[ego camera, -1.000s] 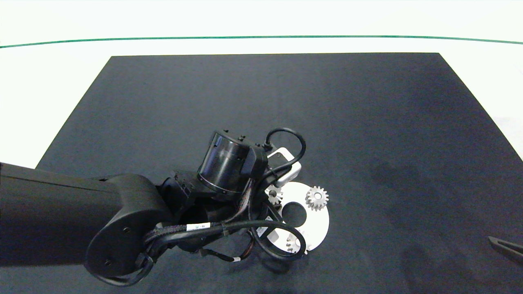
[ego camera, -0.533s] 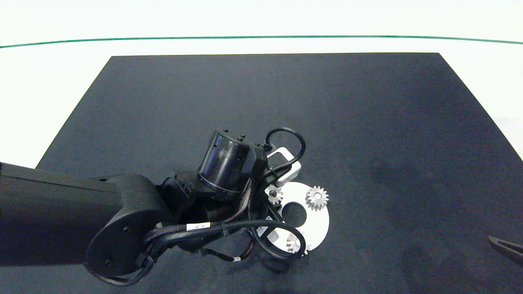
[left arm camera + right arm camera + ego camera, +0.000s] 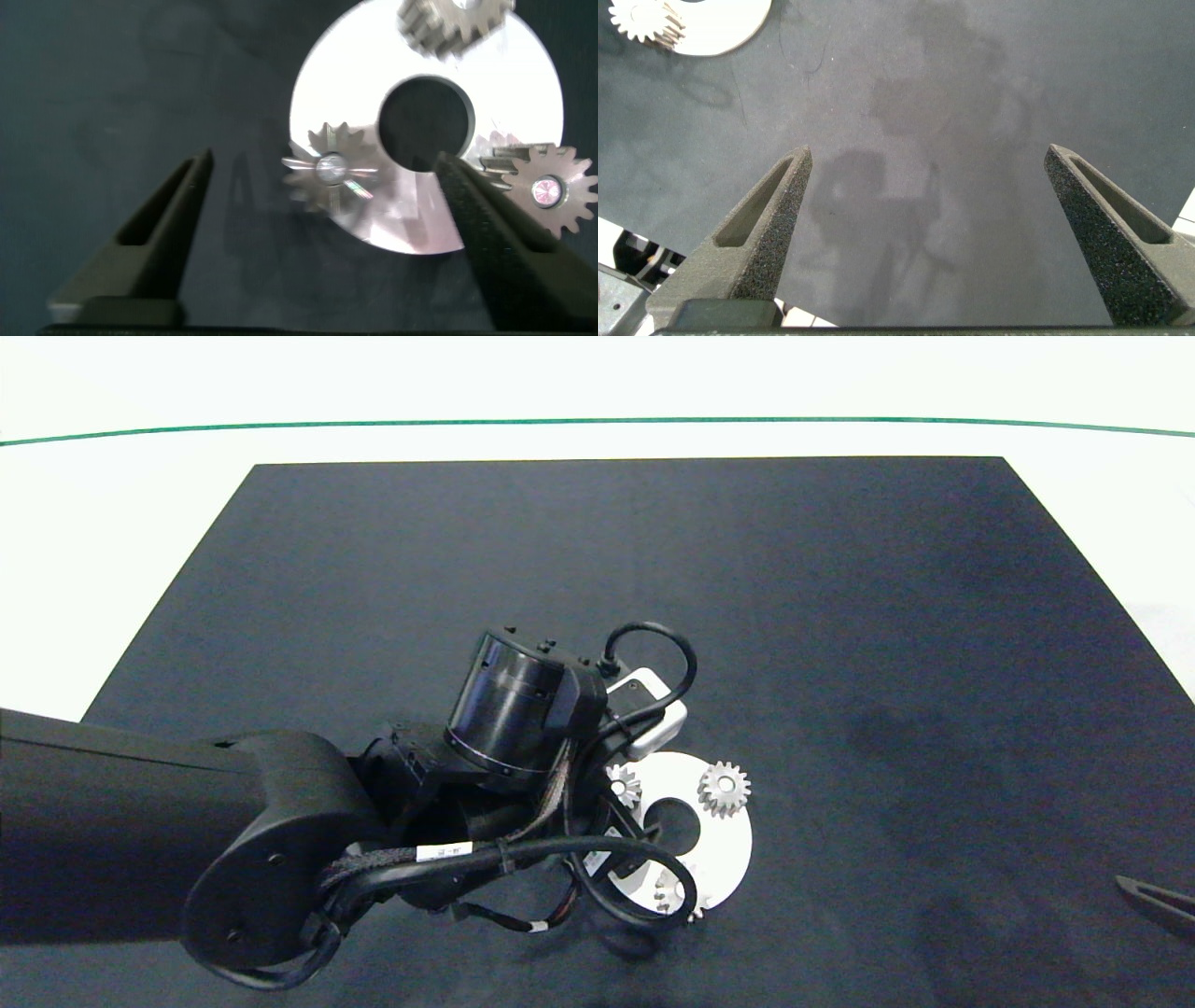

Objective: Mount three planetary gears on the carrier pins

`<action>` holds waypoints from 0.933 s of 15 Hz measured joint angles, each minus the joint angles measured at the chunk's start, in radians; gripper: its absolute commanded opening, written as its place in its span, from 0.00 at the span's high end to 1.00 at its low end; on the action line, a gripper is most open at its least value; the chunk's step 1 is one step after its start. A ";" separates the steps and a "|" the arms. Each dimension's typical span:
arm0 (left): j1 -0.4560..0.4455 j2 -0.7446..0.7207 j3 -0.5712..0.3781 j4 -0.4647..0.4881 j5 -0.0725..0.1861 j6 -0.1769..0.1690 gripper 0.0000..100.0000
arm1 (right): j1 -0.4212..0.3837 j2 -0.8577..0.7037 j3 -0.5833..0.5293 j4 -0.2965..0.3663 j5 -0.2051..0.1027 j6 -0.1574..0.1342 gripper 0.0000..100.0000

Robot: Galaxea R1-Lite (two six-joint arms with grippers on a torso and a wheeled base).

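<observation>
The left arm [image 3: 280,840] partly hides the white disc [image 3: 728,845] and two planetary gears [image 3: 624,784].

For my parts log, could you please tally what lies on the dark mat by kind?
Silver gears: 3
White disc: 1
Total: 4
All three gears sit on the disc, each on a pin; the open left gripper hovers above them.

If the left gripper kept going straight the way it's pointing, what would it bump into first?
Probably the planetary gear between the open fingers of the left gripper, sitting on the white disc. Depth is hard to judge.
</observation>
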 measured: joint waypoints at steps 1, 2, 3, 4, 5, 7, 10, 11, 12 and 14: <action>0.008 -0.026 0.001 0.010 0.000 0.000 0.00 | -0.003 0.000 -0.006 0.000 0.000 0.001 0.00; 0.030 -0.065 0.006 0.028 0.001 0.000 0.00 | -0.017 -0.001 -0.009 0.000 0.000 0.001 0.00; 0.072 -0.112 0.010 0.051 0.001 0.000 0.00 | -0.041 -0.003 -0.010 0.000 -0.003 -0.001 0.00; 0.143 -0.169 0.014 0.080 0.002 -0.002 0.00 | -0.078 -0.004 -0.011 -0.003 -0.005 -0.002 0.00; 0.223 -0.226 0.021 0.106 0.003 -0.008 0.00 | -0.124 -0.005 -0.013 -0.008 -0.006 -0.003 0.00; 0.421 -0.358 0.051 0.145 0.003 -0.023 0.00 | -0.248 -0.014 -0.014 -0.023 -0.010 -0.006 0.00; 0.634 -0.585 0.144 0.168 0.003 -0.038 0.00 | -0.386 -0.101 0.008 -0.026 -0.014 -0.010 0.00; 0.671 -0.663 0.181 0.172 0.002 -0.043 0.00 | -0.420 -0.147 0.029 -0.023 -0.016 -0.015 0.00; 0.701 -0.749 0.221 0.177 0.003 -0.049 0.00 | -0.456 -0.200 0.053 -0.017 -0.018 -0.023 0.00; 0.753 -0.904 0.291 0.181 0.003 -0.059 0.00 | -0.520 -0.323 0.103 -0.008 -0.019 -0.038 0.00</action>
